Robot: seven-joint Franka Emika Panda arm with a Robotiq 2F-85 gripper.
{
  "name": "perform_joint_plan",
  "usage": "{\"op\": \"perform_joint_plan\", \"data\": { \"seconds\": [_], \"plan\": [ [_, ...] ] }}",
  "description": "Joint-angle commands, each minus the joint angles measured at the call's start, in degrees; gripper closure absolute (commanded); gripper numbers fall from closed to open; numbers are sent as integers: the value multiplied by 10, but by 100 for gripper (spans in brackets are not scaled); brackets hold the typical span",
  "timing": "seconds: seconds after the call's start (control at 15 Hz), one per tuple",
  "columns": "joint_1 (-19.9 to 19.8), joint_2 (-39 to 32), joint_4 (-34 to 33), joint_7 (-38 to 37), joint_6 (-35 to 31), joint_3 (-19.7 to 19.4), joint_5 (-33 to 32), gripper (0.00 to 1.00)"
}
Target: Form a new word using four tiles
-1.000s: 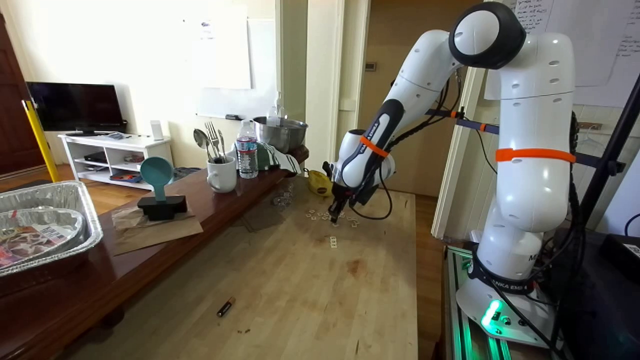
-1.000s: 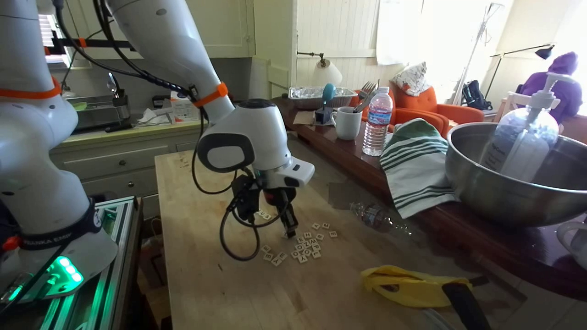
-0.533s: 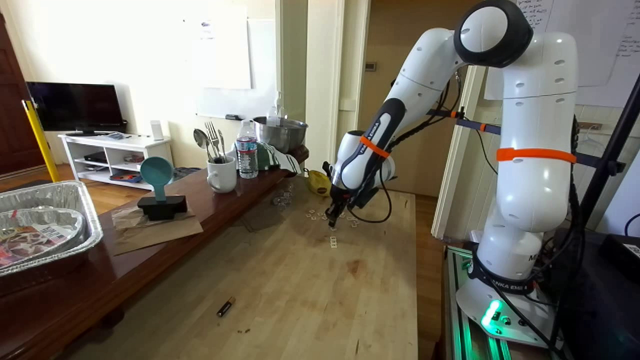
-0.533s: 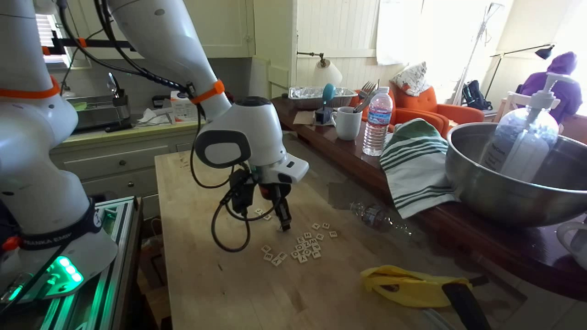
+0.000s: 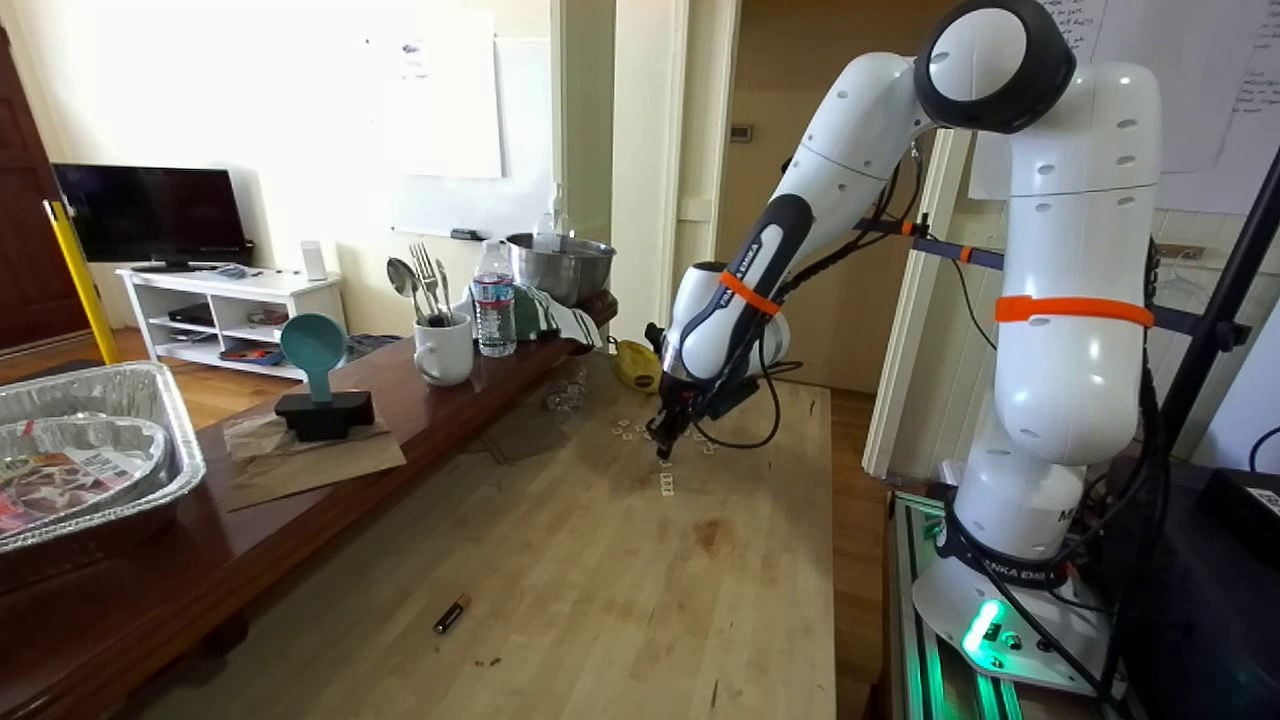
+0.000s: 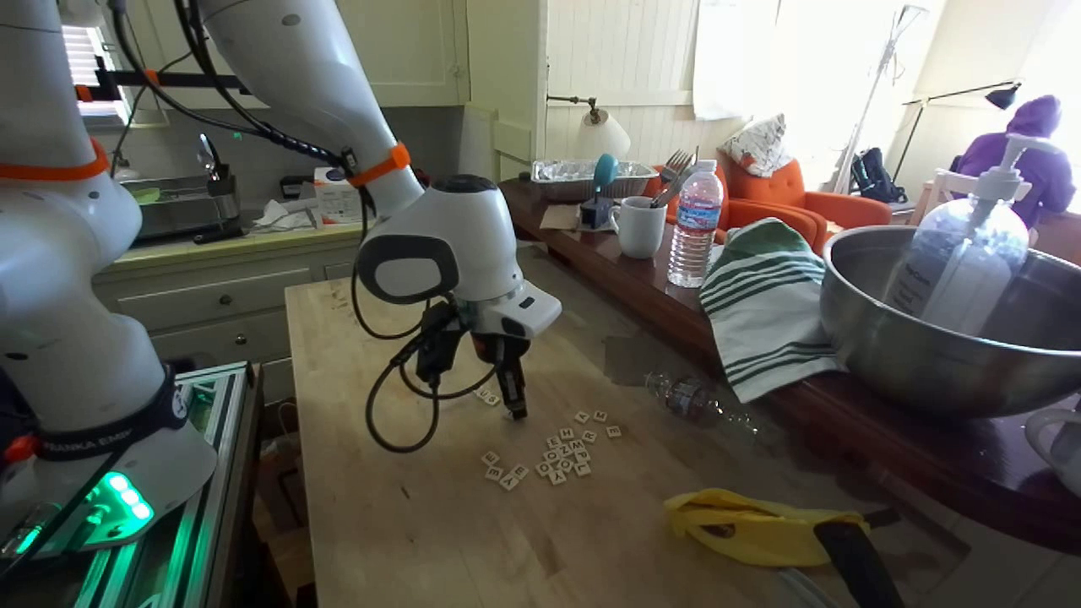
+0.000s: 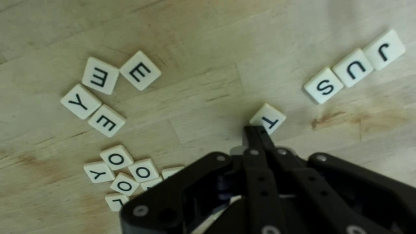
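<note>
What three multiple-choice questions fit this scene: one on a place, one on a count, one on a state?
1. Where is the cutlery relative to the mug? A beside it; B behind it; C in it.
2. How many tiles form the row with the J? A two; B three; C five.
3. How is the gripper? A shut; B wide open; C out of view.

1 C: it rises from the mug's mouth in both exterior views.
2 B: J, U and S line up in the wrist view.
3 A: there the gripper's fingers lie together.
</note>
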State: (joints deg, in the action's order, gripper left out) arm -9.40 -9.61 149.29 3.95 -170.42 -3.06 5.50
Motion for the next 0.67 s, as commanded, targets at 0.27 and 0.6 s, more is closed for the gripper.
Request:
{"op": "perform_joint_plan", "data": {
  "seconds": [0.27,0.6],
  "plan": [
    [23,17,13,-57,42,-1,20,100],
    [32,22,13,-83,55,-4,18,100]
  ]
}}
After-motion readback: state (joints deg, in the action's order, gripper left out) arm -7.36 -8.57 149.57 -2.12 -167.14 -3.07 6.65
